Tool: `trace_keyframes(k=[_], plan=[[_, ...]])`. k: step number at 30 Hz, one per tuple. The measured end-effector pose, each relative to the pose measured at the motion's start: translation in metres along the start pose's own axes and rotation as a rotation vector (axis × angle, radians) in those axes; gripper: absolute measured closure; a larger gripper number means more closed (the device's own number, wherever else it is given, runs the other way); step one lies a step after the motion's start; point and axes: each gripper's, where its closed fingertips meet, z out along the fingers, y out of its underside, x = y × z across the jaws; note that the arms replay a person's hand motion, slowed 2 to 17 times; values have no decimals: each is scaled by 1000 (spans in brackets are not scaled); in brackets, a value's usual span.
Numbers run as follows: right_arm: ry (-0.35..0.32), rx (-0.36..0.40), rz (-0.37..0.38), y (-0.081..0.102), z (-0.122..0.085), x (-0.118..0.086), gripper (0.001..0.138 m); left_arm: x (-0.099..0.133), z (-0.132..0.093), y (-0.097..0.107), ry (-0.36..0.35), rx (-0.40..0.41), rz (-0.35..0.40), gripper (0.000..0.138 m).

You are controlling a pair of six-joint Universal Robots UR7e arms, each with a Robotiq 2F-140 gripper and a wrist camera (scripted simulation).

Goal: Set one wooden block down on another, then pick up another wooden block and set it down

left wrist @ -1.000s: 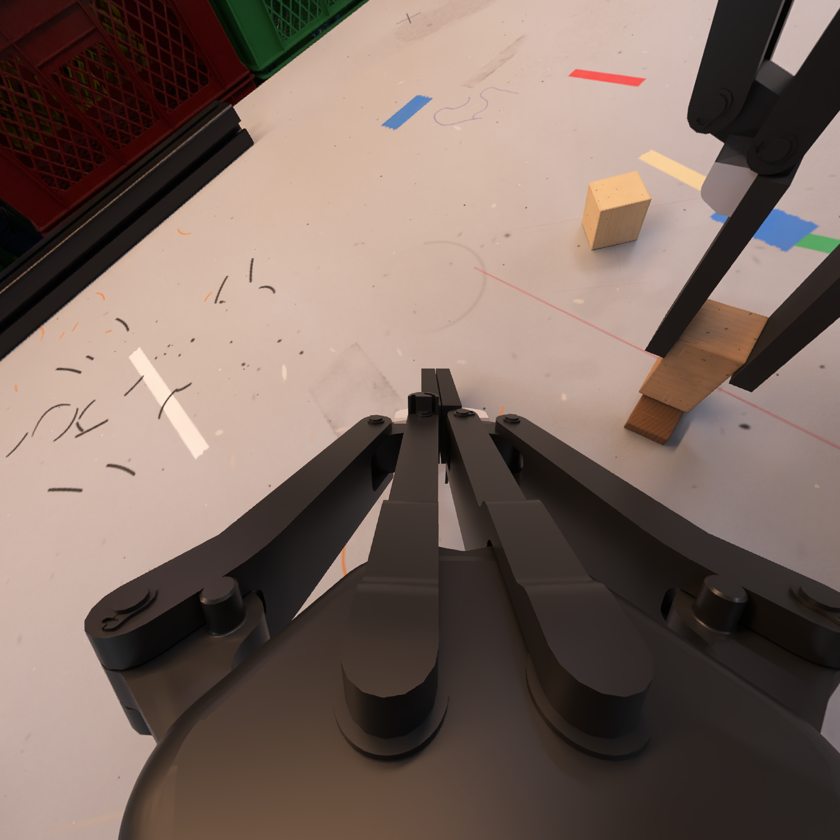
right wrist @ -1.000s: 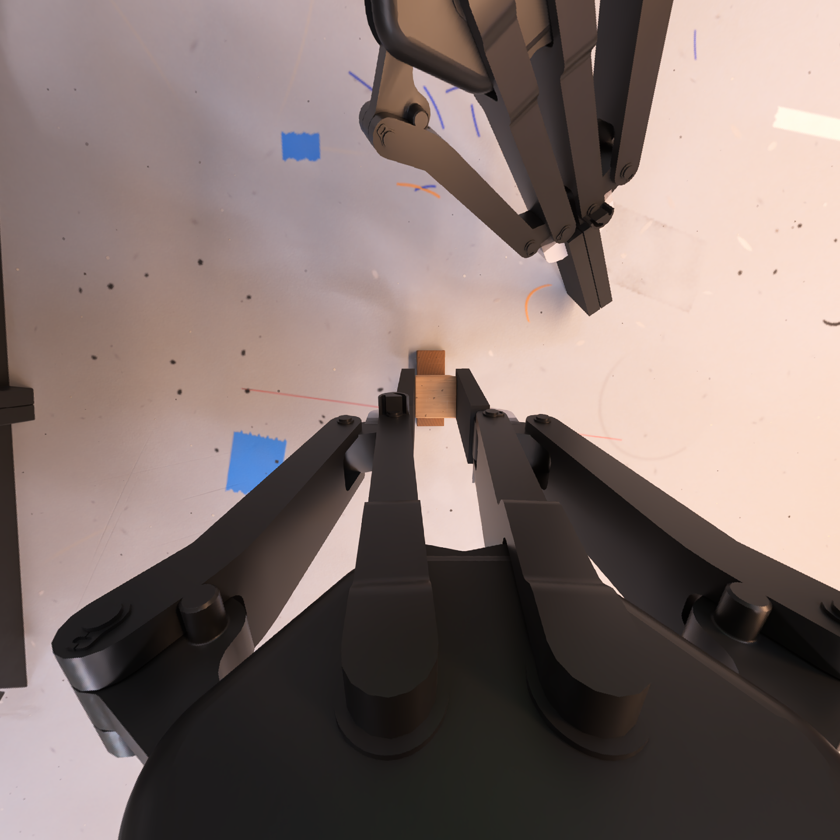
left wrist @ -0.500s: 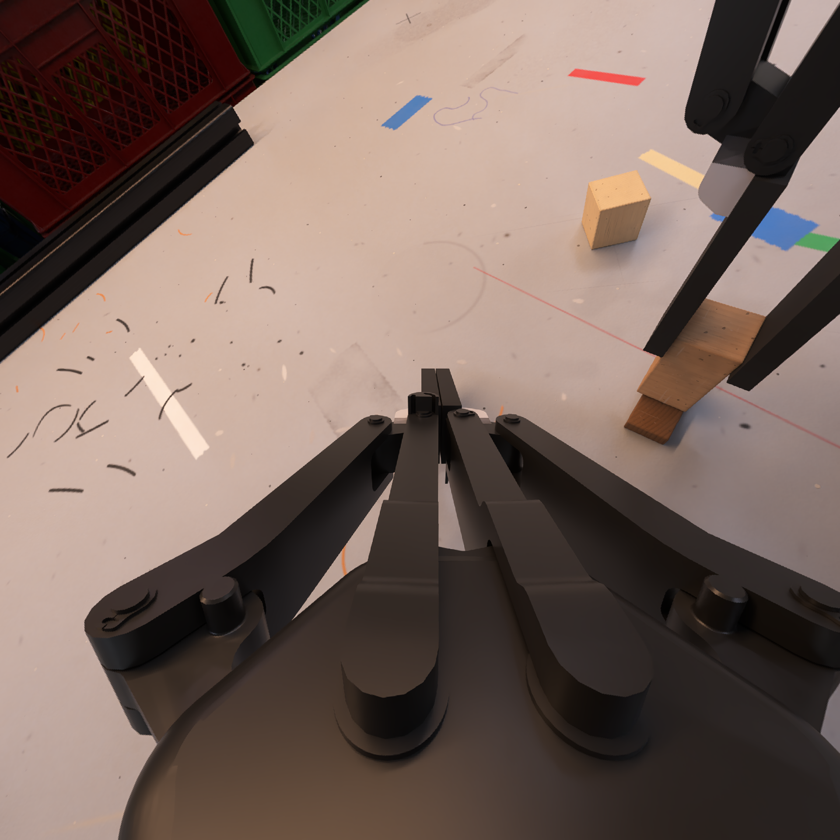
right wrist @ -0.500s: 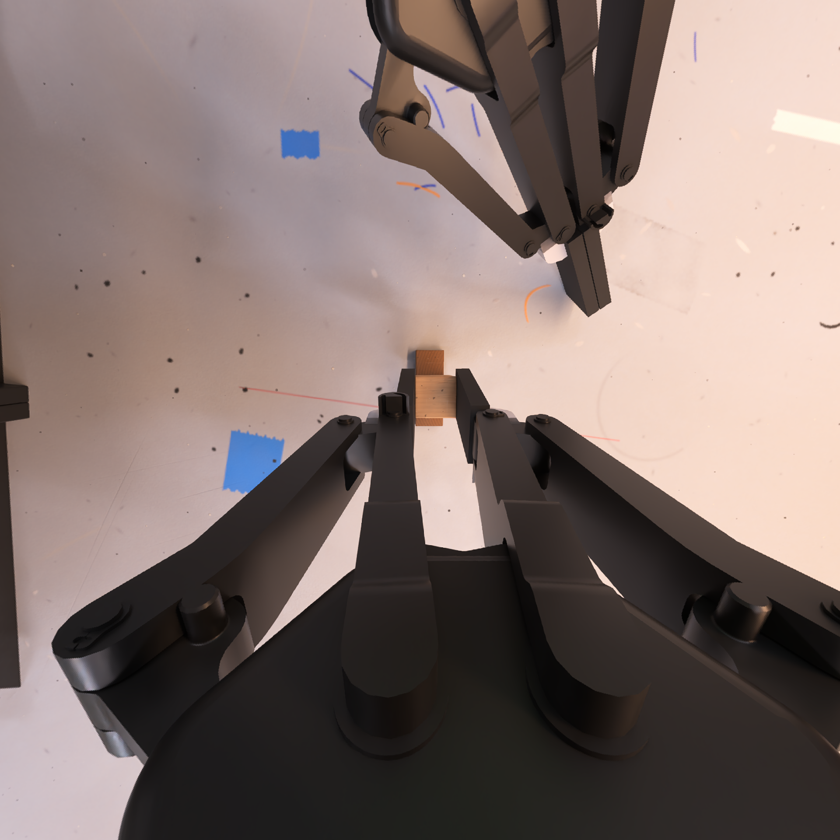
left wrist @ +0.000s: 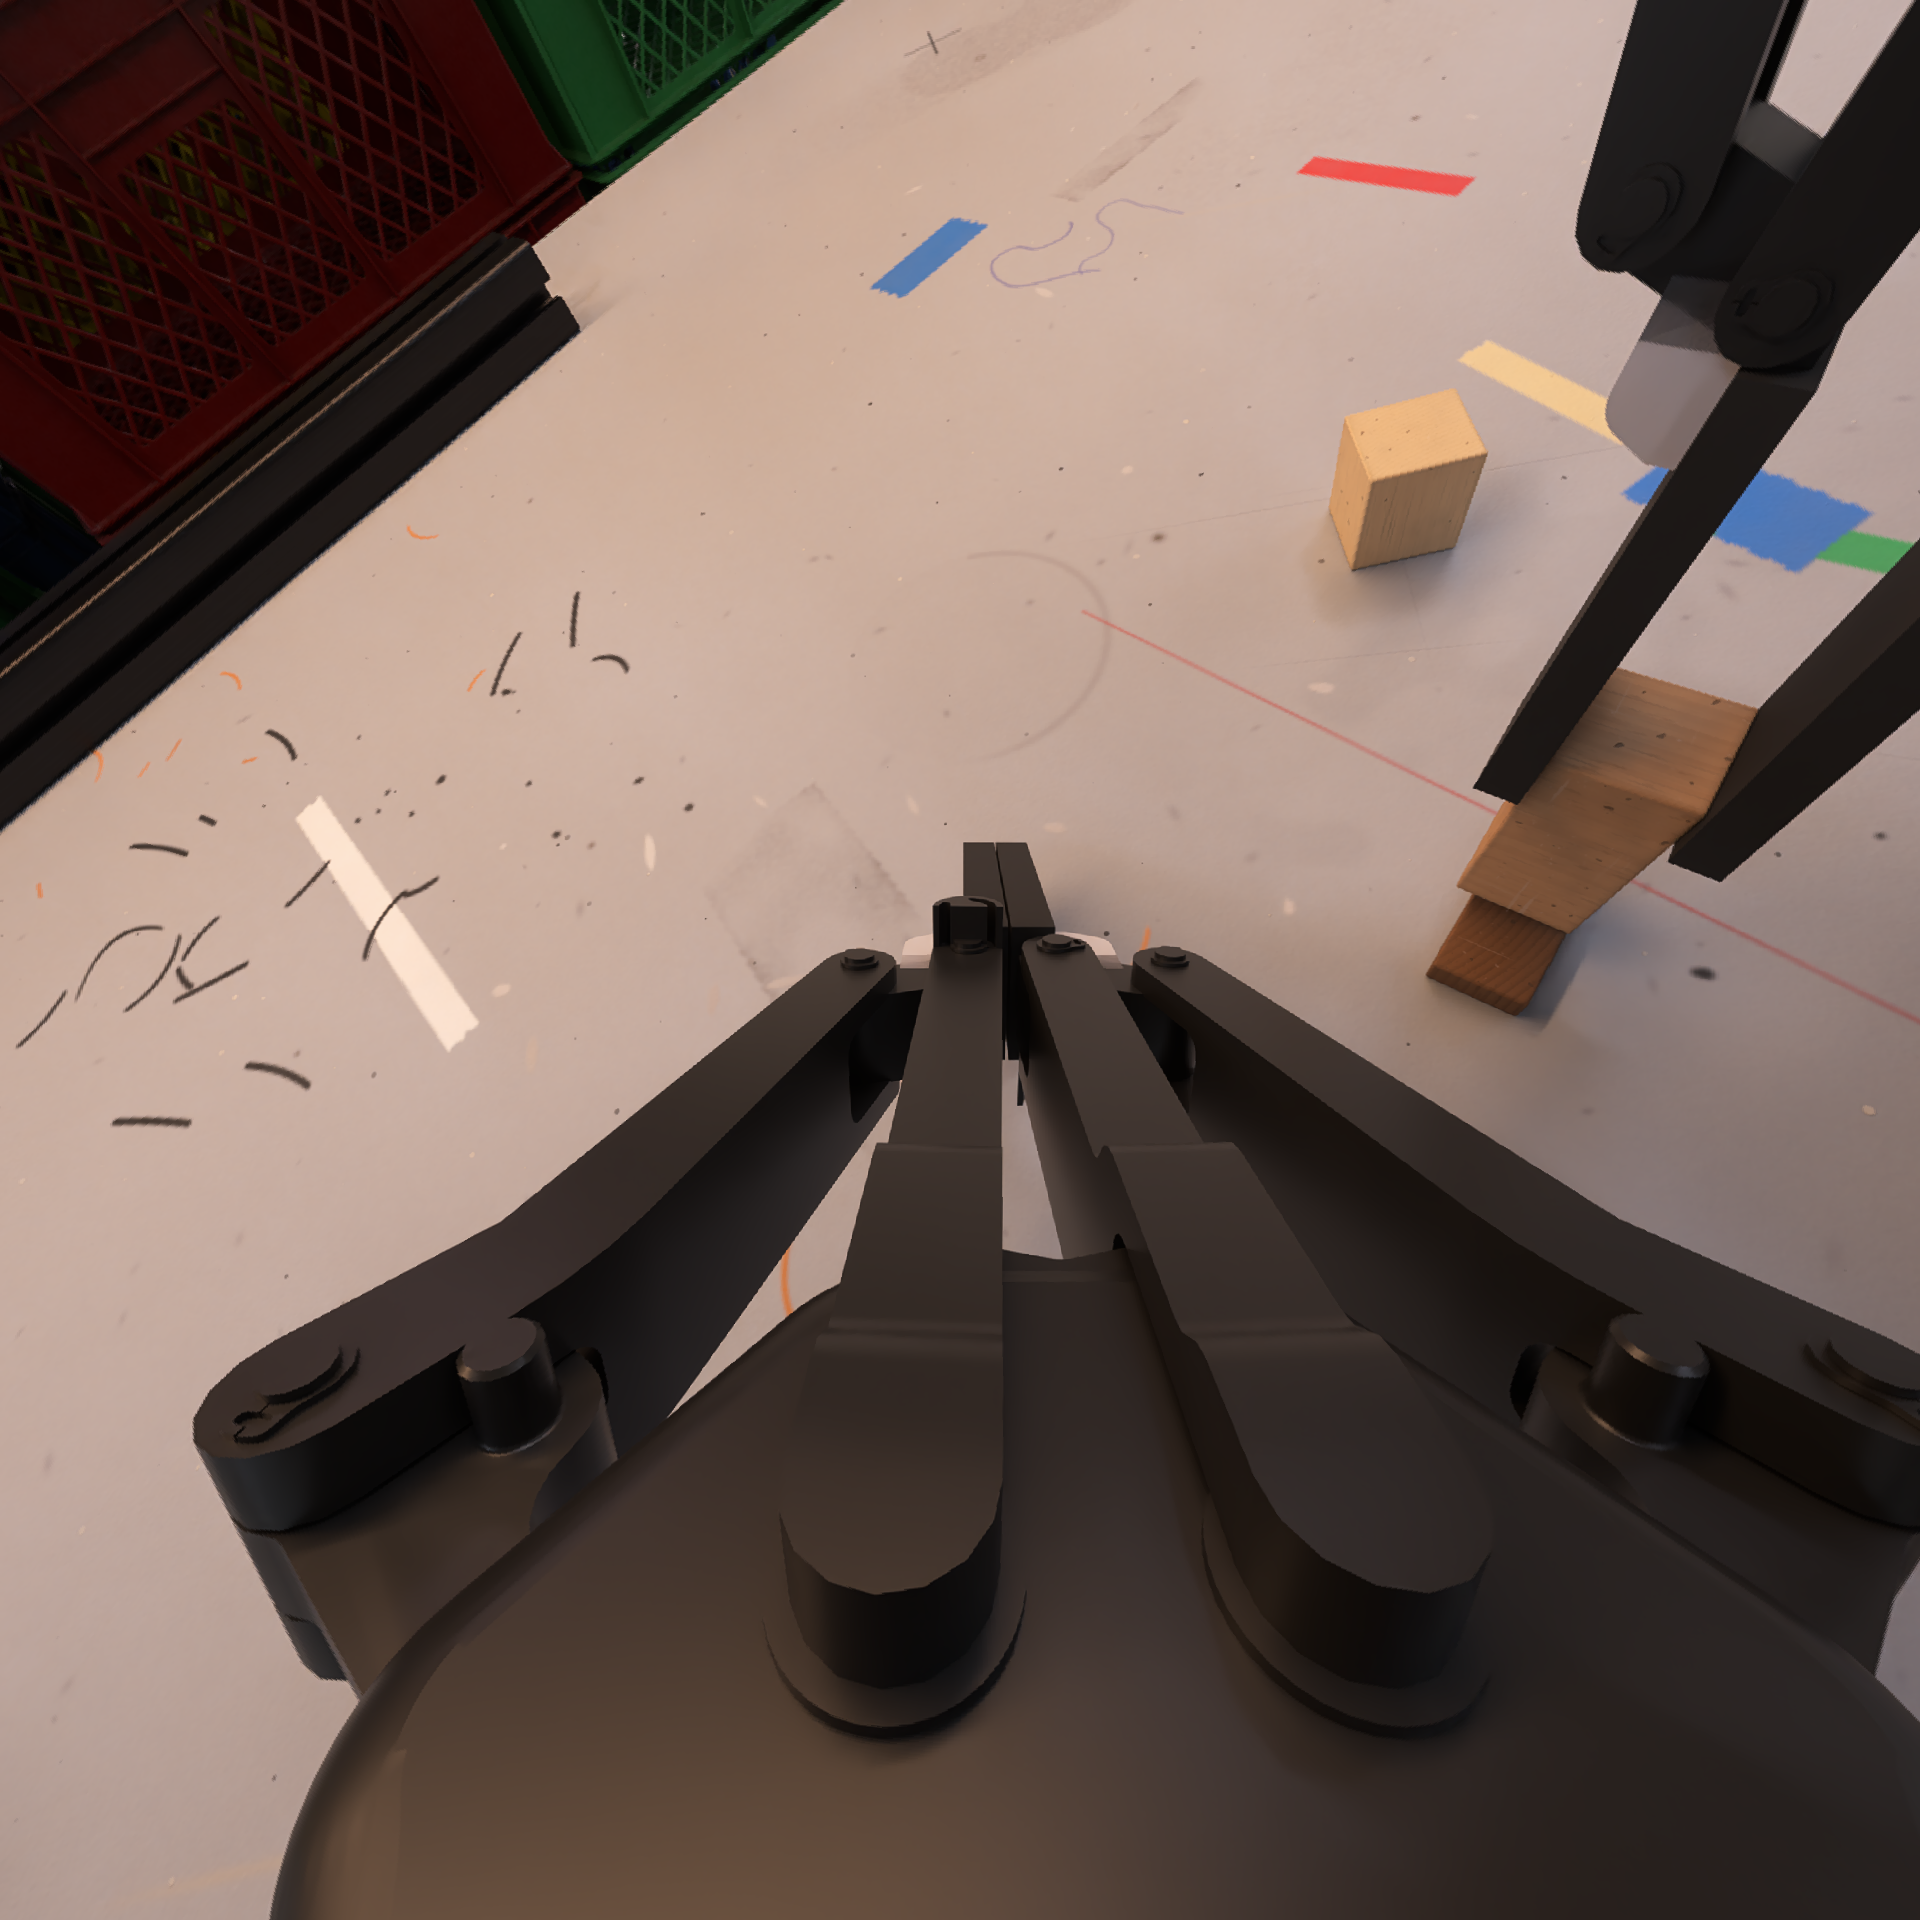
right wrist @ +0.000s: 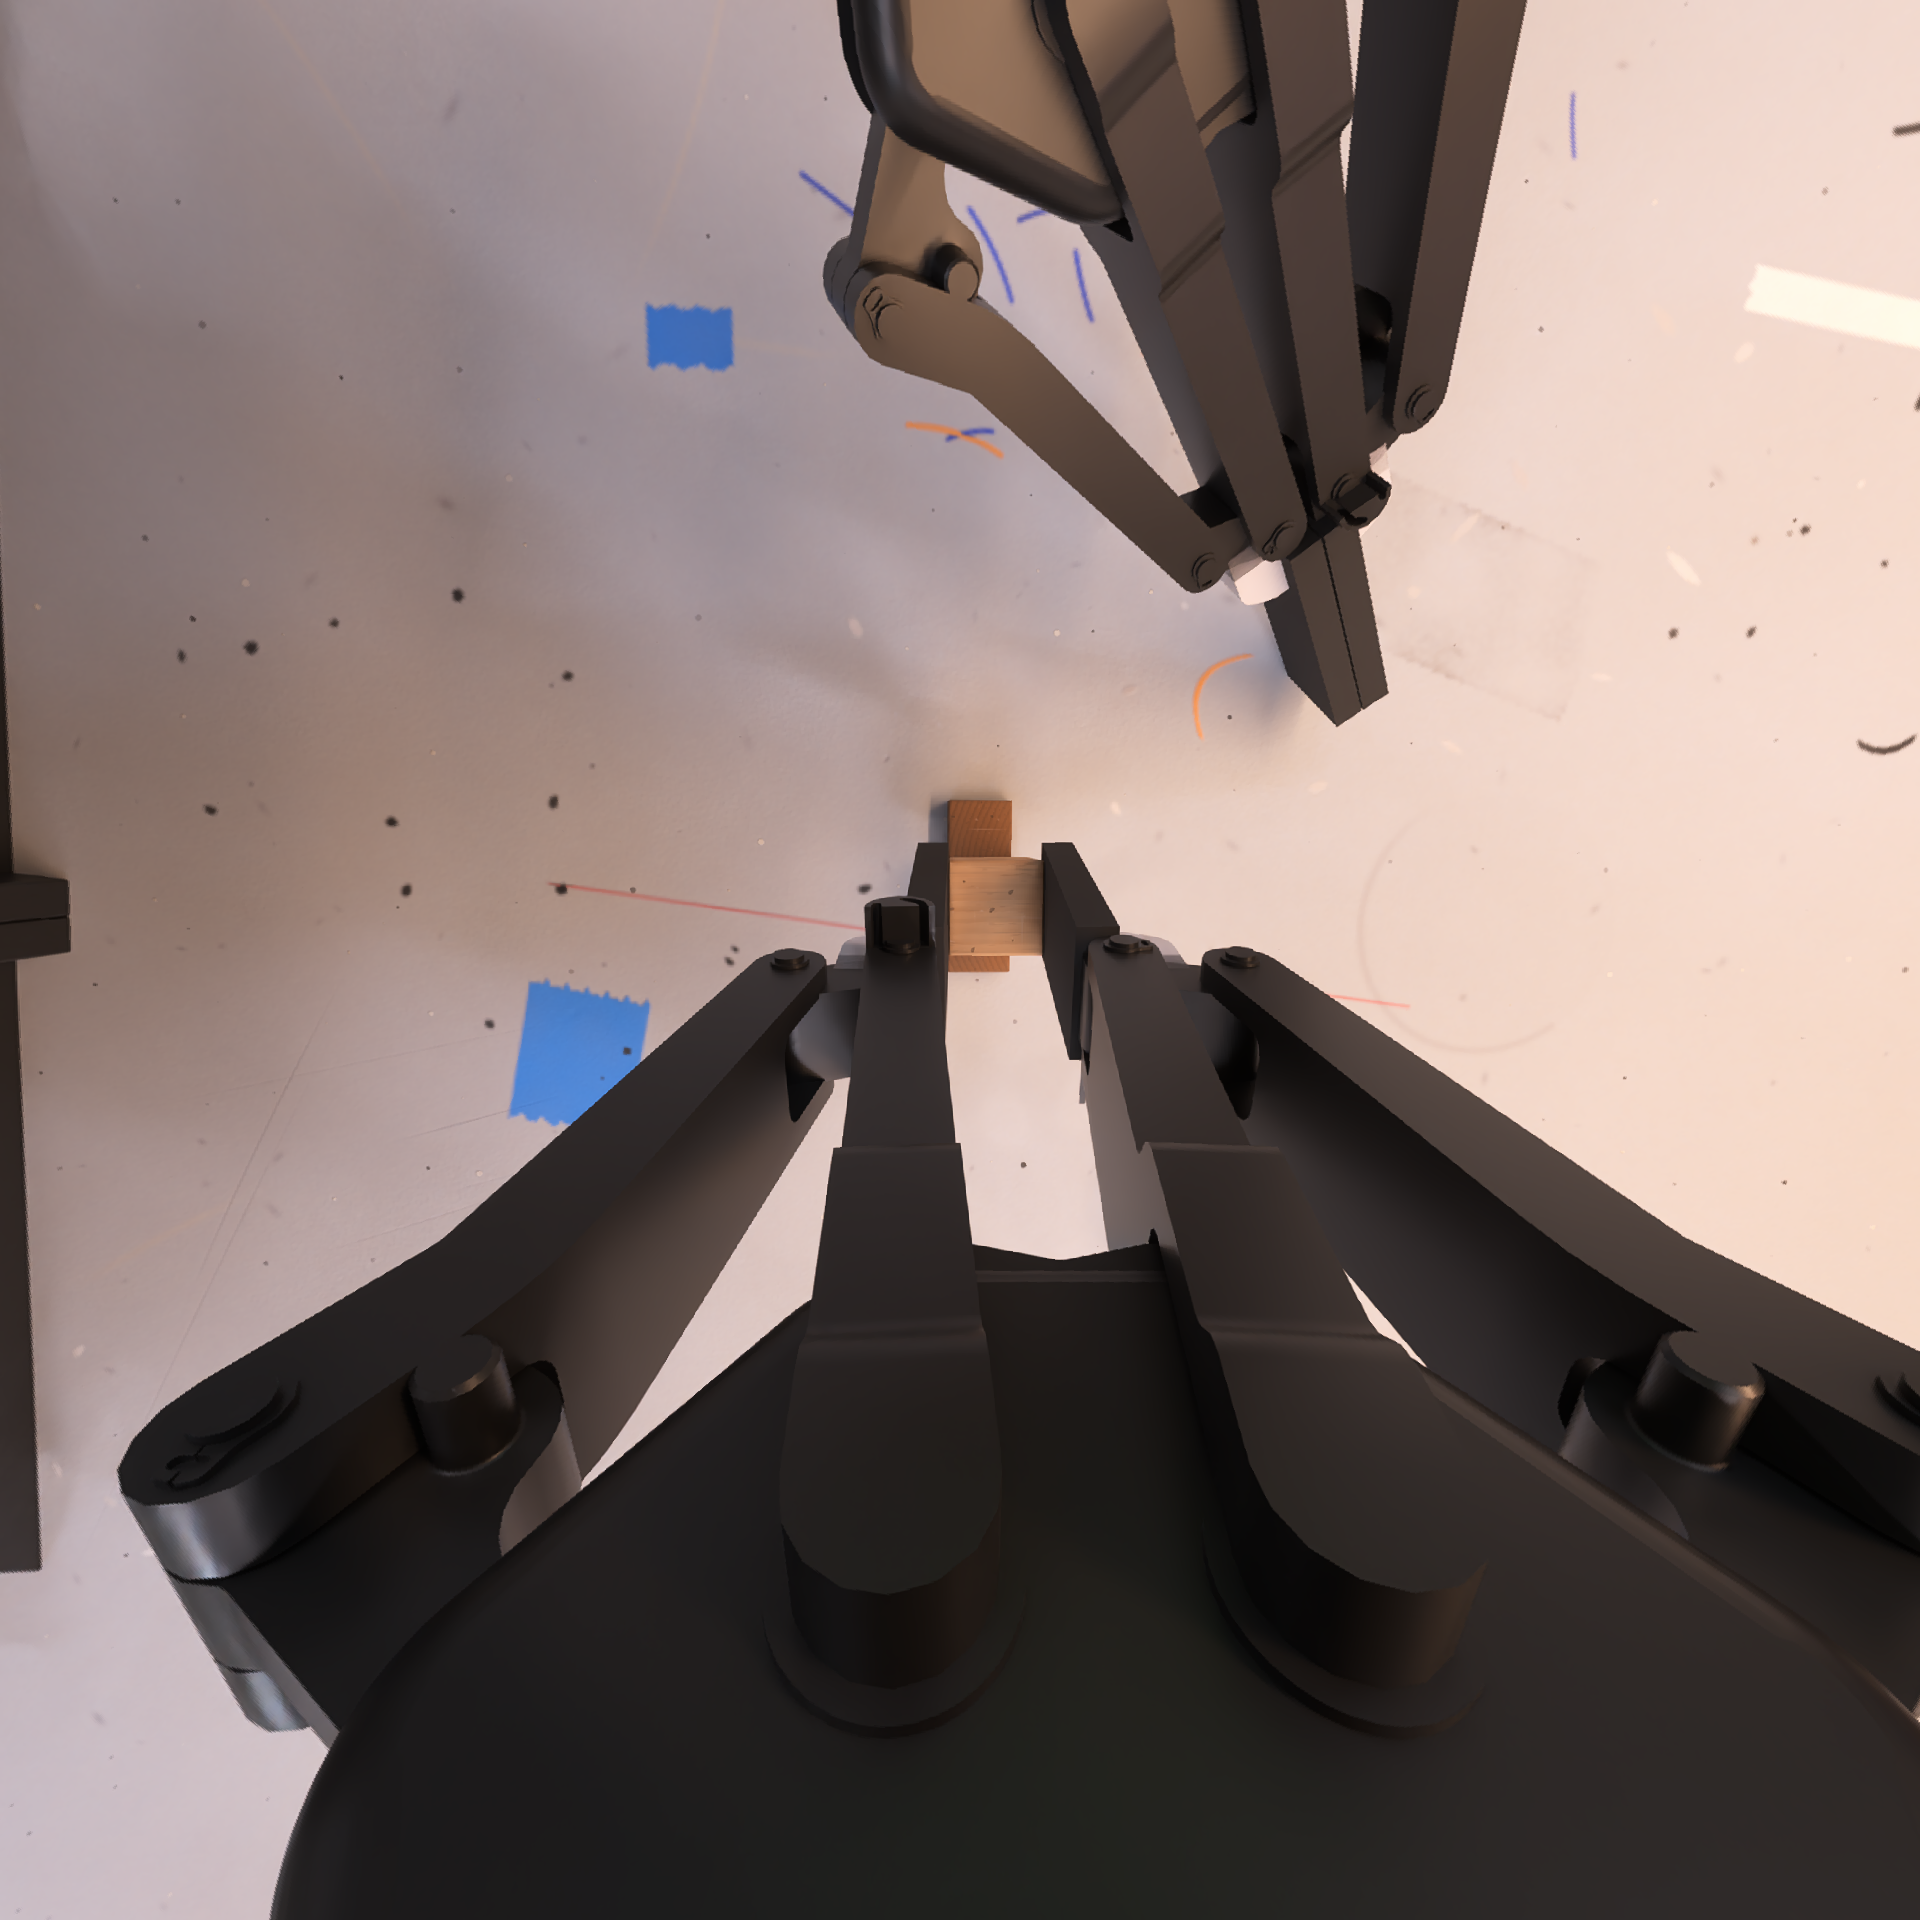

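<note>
My right gripper [right wrist: 992, 883] is shut on a light wooden block [right wrist: 992, 914], which lies crosswise on a darker brown block [right wrist: 979, 826] on the table. In the left wrist view the right gripper [left wrist: 1600, 826] comes down from the upper right, and its fingers flank the light block [left wrist: 1621, 769] over the darker block [left wrist: 1496, 951]. A pale wooden cube [left wrist: 1408, 478] stands alone behind them. My left gripper [left wrist: 997, 873] is shut and empty, low over bare table to the left of the stack. It also shows in the right wrist view [right wrist: 1340, 696].
A red crate [left wrist: 208, 208] and a green crate [left wrist: 644, 62] stand at the far left behind a black rail [left wrist: 260, 499]. Flat tape strips and pen marks lie on the table. A black bar [right wrist: 21, 1143] runs along the left edge of the right wrist view.
The right gripper has shifted very slightly in the left wrist view. The blocks and the left gripper have not moved.
</note>
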Motion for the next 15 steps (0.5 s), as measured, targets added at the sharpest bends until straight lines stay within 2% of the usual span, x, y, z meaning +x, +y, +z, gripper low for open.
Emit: trace_keyframes(k=[15], plan=[[-3, -4, 1, 0, 1, 0, 115, 0, 0, 0, 1, 0, -1, 138]])
